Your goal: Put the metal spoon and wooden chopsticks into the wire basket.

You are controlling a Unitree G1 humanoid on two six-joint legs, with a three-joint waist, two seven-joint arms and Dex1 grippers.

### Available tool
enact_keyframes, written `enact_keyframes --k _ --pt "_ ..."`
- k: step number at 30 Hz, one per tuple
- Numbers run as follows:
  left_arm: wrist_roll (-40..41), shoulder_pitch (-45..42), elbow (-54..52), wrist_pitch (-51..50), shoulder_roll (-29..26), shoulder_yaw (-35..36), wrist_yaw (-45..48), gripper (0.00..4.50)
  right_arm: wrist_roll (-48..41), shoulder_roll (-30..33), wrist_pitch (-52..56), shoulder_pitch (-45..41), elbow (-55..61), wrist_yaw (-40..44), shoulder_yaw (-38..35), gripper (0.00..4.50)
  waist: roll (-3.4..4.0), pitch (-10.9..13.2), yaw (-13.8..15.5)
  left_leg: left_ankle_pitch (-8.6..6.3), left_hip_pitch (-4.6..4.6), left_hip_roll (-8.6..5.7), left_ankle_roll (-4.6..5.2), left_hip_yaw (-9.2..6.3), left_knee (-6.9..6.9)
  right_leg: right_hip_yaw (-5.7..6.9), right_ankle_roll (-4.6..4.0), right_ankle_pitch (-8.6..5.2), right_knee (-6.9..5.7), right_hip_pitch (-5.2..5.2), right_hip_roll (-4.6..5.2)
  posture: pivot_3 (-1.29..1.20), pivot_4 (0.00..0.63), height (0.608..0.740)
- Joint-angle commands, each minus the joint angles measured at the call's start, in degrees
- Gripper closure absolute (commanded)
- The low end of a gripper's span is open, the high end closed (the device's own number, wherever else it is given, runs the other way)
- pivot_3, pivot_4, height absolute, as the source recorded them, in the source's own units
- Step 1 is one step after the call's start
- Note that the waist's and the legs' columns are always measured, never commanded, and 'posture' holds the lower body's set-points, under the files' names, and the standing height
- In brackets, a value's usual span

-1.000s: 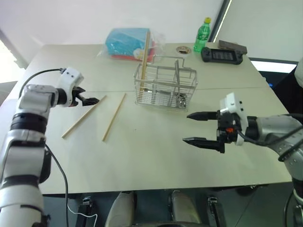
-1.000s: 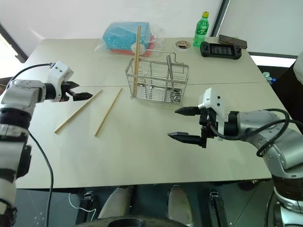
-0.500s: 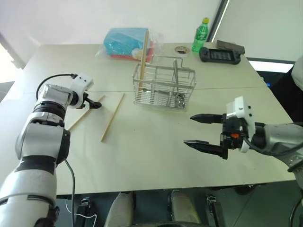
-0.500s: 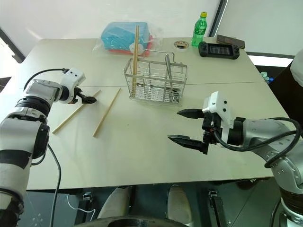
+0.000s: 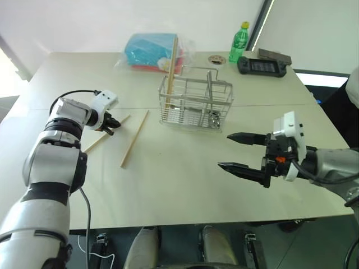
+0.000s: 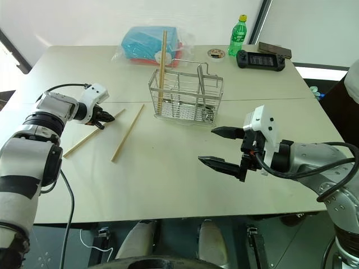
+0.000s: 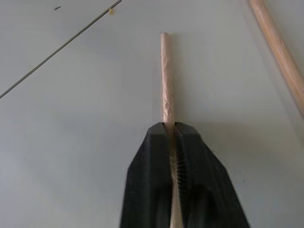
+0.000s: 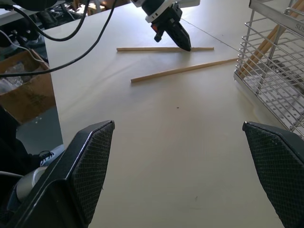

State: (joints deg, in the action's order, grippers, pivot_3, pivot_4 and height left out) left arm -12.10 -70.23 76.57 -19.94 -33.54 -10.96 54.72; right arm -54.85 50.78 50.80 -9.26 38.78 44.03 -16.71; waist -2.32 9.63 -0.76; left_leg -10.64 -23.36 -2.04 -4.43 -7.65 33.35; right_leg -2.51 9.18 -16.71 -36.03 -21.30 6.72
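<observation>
Since a second ago the left gripper (image 7: 170, 137) has dropped to the table (image 5: 179, 185) and clamped its fingers on the outer of the two wooden chopsticks (image 5: 101, 140) lying left of the wire basket (image 5: 196, 103); its partner (image 5: 134, 138) lies just beside it, untouched. Two chopsticks (image 5: 172, 67) already stand upright in the basket, and the metal spoon (image 5: 213, 118) appears to sit in its right end. Two sticks remain. The right gripper (image 5: 247, 151) hovers with fingers wide apart, empty.

Bare table (image 5: 185, 168) lies between the chopsticks (image 5: 134, 138) and wire basket (image 5: 196, 103).
</observation>
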Motion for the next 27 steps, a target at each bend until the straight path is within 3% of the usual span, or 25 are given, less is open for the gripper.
enact_keyframes --k 1,6,11,15,21,27 --pt "-0.63 -1.19 0.2 -0.87 -0.22 0.89 -1.64 4.43 -1.16 1.01 -0.51 -0.93 0.59 -0.25 -1.03 0.0 0.0 0.0 0.0 0.0 0.0 0.0 0.0 0.0 0.0 0.0 0.0 0.0 0.0 0.0 0.0 0.0 0.15 0.731" --pt "1.81 -1.42 -0.24 -0.7 -1.03 4.69 -6.56 4.43 -1.13 1.05 -0.8 -1.05 0.16 -0.22 -0.73 0.0 -0.01 0.0 -0.01 0.0 0.0 0.0 0.0 0.0 0.0 0.0 0.0 0.0 -0.01 -0.01 0.0 0.0 0.15 0.731" --pt "11.11 -5.28 -2.78 6.12 -1.74 17.13 -17.34 4.43 -0.67 1.11 -1.11 -0.86 -0.16 0.02 -0.49 0.0 -0.07 0.04 0.01 0.0 -0.02 0.0 0.0 -0.03 0.0 0.01 0.01 0.0 0.0 -0.03 0.0 0.0 0.15 0.731" --pt "18.55 -10.07 -6.28 5.01 -1.56 24.87 -16.66 4.43 -0.01 1.85 -1.34 0.08 -0.33 0.89 -1.03 0.0 -0.18 0.07 0.14 0.0 -0.08 -0.01 0.0 -0.09 0.06 0.08 0.01 0.0 0.02 -0.01 0.01 0.0 0.15 0.731" --pt "27.78 -14.42 -17.81 4.1 3.04 31.53 -18.94 4.43 -0.2 2.69 -1.57 0.91 -0.17 1.03 -1.73 0.0 -0.11 0.04 0.02 0.0 -0.05 -0.02 -0.01 -0.08 0.06 0.08 0.01 0.0 0.03 0.03 0.03 0.0 0.15 0.731" --pt "30.23 -18.34 -20.38 8.59 11.18 31.43 -21.27 4.43 -0.72 2.24 -1.46 2.43 1.32 -0.92 -2.88 0.0 -0.13 0.05 0.13 0.0 -0.05 -0.03 -0.01 -0.08 0.18 0.08 0.02 0.0 0.03 0.11 0.03 0.0 0.15 0.731"
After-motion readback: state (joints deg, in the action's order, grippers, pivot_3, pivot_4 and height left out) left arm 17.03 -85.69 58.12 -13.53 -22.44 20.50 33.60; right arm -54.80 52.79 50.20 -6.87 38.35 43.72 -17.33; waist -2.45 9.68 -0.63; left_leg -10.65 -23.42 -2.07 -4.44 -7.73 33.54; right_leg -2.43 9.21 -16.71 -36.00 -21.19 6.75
